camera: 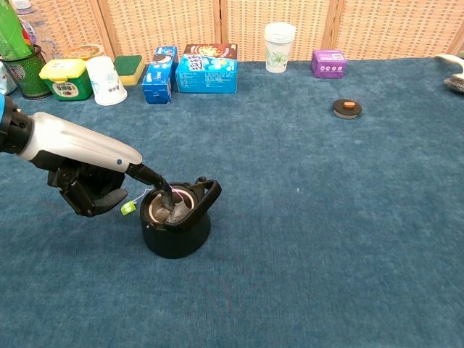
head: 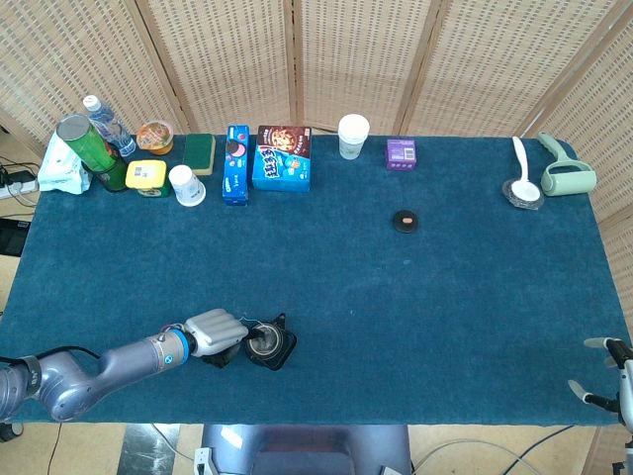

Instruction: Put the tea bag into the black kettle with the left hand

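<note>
The black kettle (camera: 175, 230) stands open near the table's front left, its handle toward the right; the head view shows the kettle (head: 271, 346) from above. The tea bag (camera: 164, 211) lies down inside the mouth, and its green tag (camera: 127, 208) hangs outside on the left. My left hand (camera: 90, 190) sits just left of the kettle, one finger (camera: 161, 193) stretched into the mouth and pressing on the bag, the others curled in. The left hand (head: 216, 332) also shows in the head view. My right hand (head: 621, 381) is at the front right corner, fingers apart, holding nothing.
A small black lid (camera: 347, 108) lies at mid right. Along the back edge stand a yellow-lidded tub (camera: 65, 78), a white cup (camera: 106, 80), blue boxes (camera: 206, 68), a paper cup (camera: 279, 37) and a purple box (camera: 328, 63). A white brush (head: 523, 170) lies far right.
</note>
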Available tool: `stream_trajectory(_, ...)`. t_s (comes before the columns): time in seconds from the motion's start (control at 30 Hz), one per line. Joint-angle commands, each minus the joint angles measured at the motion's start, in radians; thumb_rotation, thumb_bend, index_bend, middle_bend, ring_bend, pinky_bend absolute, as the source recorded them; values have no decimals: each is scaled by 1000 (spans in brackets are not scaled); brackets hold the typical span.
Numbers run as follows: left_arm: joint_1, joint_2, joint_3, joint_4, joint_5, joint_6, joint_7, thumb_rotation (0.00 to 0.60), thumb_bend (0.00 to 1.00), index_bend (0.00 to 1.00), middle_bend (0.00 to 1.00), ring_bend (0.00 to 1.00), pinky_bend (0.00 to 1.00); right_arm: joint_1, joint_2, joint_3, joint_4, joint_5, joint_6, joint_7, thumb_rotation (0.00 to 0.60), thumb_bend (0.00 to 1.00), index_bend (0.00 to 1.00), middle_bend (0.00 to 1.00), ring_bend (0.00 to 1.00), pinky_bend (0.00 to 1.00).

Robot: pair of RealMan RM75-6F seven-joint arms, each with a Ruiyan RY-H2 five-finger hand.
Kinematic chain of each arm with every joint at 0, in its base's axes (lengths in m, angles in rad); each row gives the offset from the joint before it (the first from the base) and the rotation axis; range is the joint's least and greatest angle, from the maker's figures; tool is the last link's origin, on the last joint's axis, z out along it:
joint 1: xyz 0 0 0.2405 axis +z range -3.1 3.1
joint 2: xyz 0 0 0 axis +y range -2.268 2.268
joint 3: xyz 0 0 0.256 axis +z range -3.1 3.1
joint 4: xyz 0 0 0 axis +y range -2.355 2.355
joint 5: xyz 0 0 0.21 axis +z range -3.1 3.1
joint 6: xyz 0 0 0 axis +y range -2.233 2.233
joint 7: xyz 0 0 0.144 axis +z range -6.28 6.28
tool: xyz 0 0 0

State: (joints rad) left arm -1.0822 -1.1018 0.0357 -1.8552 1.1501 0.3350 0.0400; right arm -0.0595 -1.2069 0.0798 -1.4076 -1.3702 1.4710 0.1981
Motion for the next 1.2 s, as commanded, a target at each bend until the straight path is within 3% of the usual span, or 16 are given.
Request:
stream_trajectory(0.03, -11, -7, 7, -1, -12, 1, 8, 600, 921, 140, 1000, 1000, 1000, -2, 0, 0, 3, 2, 0, 2, 600, 167, 353, 356, 472, 265)
stream_trajectory(0.33, -4, 16, 12, -30, -23, 61, 13, 600, 920, 140, 1000, 1000, 1000, -2, 0, 1, 0, -5, 1, 0, 600, 166, 353, 355, 472, 266)
stream_trajectory(0.63, 139, 104, -21, -98, 83, 278, -65, 600, 880, 140, 1000, 1000, 1000, 14, 10, 5, -31, -24, 0, -32, 600, 165, 353, 355, 472, 266)
stream_trajectory(0.8, 235, 146, -20, -93, 144, 397, -136, 600, 811, 140, 1000, 1000, 957, 30, 19, 8, -53, -37, -7, -56, 600, 166, 353, 355, 472, 265)
stream_trajectory(0.93, 332, 146, -10, -71, 178, 531, -164, 600, 678, 140, 997, 971, 864, 47, 23, 12, -67, -44, -18, -77, 600, 167, 353, 355, 462, 266)
stream_trajectory(1.03, 423, 134, 1, -48, 186, 657, -163, 600, 557, 133, 898, 839, 799, 69, 26, 18, -79, -57, -30, -95, 600, 167, 353, 355, 431, 266)
stream_trajectory(1.2, 551, 133, 28, -25, 172, 820, -105, 600, 444, 99, 581, 550, 669, 94, 28, 21, -94, -76, -42, -117, 600, 167, 343, 336, 374, 256)
